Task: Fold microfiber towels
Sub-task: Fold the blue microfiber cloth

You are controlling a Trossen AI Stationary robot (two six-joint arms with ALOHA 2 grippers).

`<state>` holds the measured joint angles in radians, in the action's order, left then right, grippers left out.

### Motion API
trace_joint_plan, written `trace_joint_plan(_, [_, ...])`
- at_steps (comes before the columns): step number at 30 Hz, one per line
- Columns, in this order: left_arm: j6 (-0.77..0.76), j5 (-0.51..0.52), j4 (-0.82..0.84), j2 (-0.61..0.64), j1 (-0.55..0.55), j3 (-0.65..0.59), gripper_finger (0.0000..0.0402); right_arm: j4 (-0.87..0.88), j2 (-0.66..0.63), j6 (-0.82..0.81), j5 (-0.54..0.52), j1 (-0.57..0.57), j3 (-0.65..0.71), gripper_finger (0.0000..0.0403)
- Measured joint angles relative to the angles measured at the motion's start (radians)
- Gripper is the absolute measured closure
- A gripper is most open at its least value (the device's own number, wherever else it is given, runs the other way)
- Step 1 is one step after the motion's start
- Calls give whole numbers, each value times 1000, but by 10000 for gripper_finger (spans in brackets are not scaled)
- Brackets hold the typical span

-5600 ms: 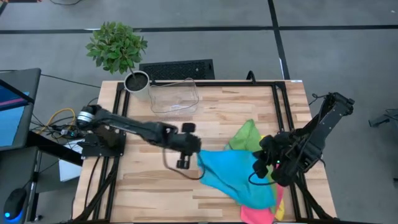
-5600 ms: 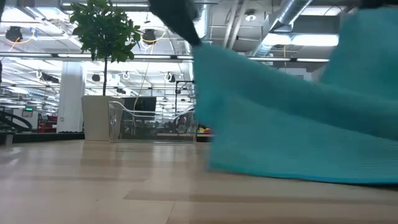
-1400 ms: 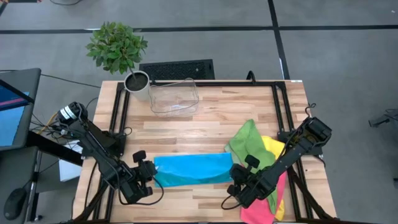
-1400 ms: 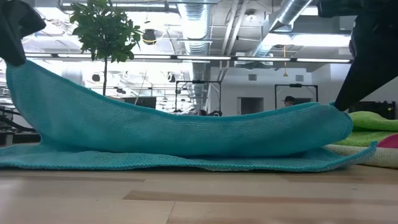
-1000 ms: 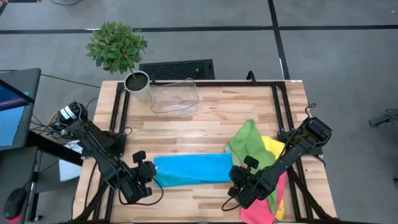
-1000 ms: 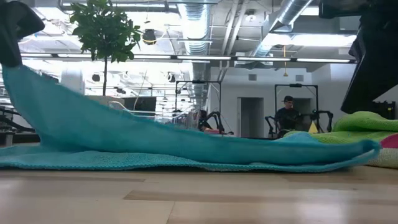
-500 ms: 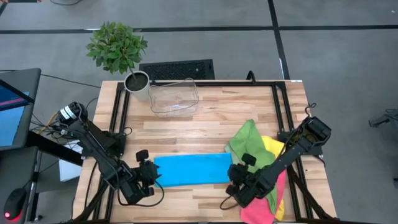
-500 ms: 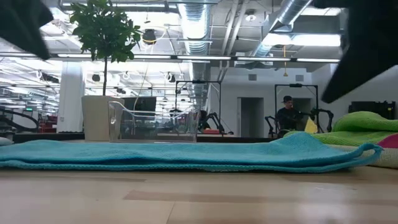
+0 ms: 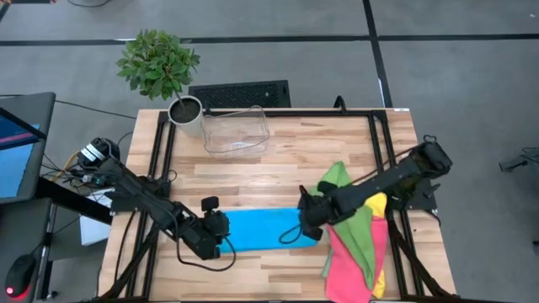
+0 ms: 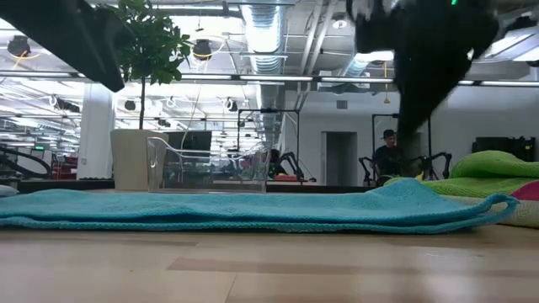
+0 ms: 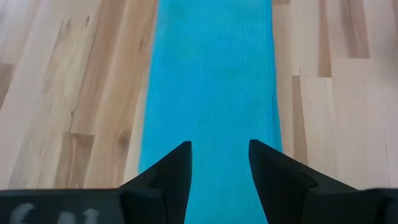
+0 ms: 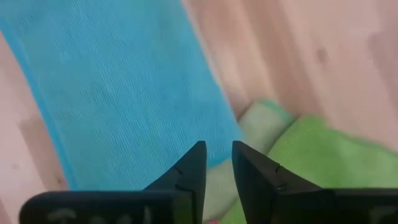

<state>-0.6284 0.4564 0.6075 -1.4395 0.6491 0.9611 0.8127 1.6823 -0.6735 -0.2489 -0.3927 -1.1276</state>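
A blue towel lies flat on the table as a long folded strip near the front edge, also in the low view. My left gripper hovers open above its left end. Above its right end, my right gripper is open with a narrow gap, nothing between the fingers. A heap of towels lies at the right: green, pink and yellow.
A clear plastic bin stands at the table's far side, with a potted plant by the far left corner. Black frame rails run along both side edges. Bare wood lies between the bin and the blue towel.
My left gripper has let go of the blue towel's left end, which dropped flat onto the layer beneath. It then moved toward the table's right, over that end. My right gripper has moved toward the far edge and slightly left, over the towel's right end.
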Motion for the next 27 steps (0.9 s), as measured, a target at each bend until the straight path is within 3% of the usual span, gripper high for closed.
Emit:
trace_joint_plan(8, [-1, -11, -69, 0, 0, -64, 249, -14, 34, 19, 15, 55, 54, 233])
trace_joint_plan(13, [-6, -33, -172, 0, -12, -145, 249, -24, 34, 49, 17, 54, 53, 219])
trace_joint_plan(20, [1, -33, -184, 0, -12, -150, 249, -101, 34, 80, 42, 81, 100, 237])
trace_joint_plan(27, [-1, -32, -184, 0, -12, -150, 249, -158, 34, 65, 95, 105, 152, 292])
